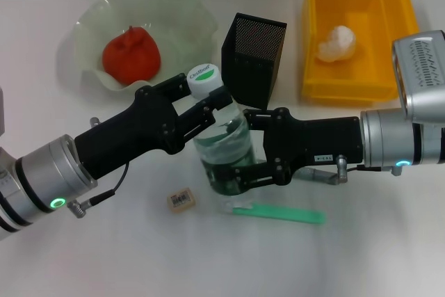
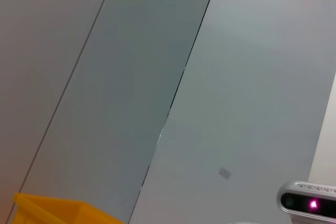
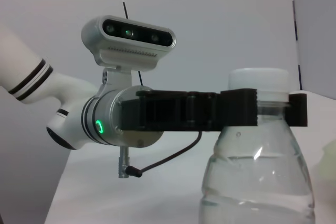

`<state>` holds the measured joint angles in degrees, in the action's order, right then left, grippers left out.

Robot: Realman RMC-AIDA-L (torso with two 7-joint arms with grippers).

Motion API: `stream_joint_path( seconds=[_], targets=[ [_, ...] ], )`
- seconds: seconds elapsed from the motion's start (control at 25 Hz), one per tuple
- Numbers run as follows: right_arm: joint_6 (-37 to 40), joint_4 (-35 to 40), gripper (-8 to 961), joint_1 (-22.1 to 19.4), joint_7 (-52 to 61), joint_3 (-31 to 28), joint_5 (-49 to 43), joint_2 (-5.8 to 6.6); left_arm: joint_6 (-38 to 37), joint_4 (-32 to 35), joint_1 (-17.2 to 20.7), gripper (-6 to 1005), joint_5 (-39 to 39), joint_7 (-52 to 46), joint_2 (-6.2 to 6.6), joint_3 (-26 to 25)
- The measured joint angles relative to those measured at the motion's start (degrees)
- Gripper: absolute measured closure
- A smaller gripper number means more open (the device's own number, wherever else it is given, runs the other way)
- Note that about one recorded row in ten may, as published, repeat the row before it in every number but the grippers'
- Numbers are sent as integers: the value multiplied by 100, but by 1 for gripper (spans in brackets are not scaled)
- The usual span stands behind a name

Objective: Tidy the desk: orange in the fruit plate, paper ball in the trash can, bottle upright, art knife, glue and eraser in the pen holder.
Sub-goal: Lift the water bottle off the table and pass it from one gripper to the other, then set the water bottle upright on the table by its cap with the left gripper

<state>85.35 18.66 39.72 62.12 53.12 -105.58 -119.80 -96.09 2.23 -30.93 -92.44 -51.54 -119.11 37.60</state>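
Mid-desk [image 1: 361, 255], an upright bottle [image 1: 221, 145] is clamped by one claw: left gripper [image 1: 212, 106] at its neck, right gripper [image 1: 240, 147] open round its body. Cap lettering reads C'estbon. The barcode-labelled eraser [image 1: 181, 199] lies nearby.

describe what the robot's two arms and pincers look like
Both arms are silver-grey cylinders with a glowing ring light near the wrist, green on the left and blue on the right, and a thin black cable looping from a small plug. The left pincer and right pincer are matte black linkages. A silver-grey ribbed camera housing tops the right wrist.
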Motion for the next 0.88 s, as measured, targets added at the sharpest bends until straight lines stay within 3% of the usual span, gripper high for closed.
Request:
stream_joint_path(
  seconds=[0.88],
  targets=[
    [-388,-20,126,19,1,5,-1,0,-143,301,25,556,9,25,21,-226]
  ],
)
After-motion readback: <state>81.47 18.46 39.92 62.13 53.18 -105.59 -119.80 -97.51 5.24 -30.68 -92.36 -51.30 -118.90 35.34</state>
